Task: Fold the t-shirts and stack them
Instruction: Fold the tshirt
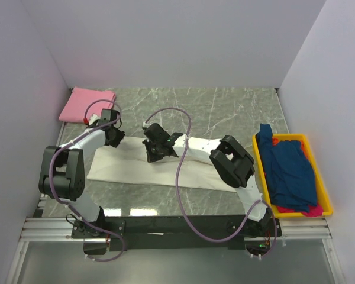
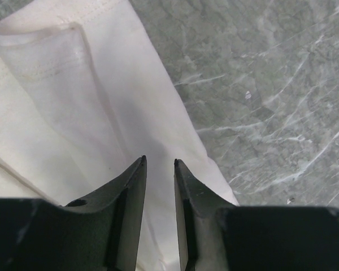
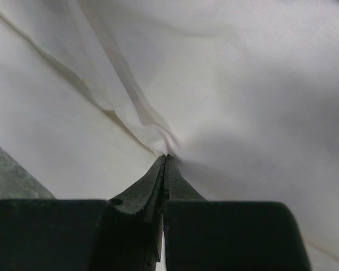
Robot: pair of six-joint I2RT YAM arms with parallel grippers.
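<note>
A cream-white t-shirt (image 1: 136,168) lies flattened across the middle of the marble table. My left gripper (image 1: 114,137) hovers over its upper left edge. In the left wrist view that gripper (image 2: 159,161) is open, with a narrow gap between the fingers and the cloth (image 2: 73,113) and bare marble showing beneath. My right gripper (image 1: 155,152) is at the shirt's upper middle. In the right wrist view it (image 3: 166,157) is shut on a puckered pinch of the white fabric (image 3: 243,84). A folded pink t-shirt (image 1: 87,103) rests at the back left corner.
A yellow bin (image 1: 258,163) stands at the right edge, holding a crumpled dark blue t-shirt (image 1: 290,168) over a magenta one (image 1: 296,209). White walls close in the left, back and right sides. Purple cables loop above the arms.
</note>
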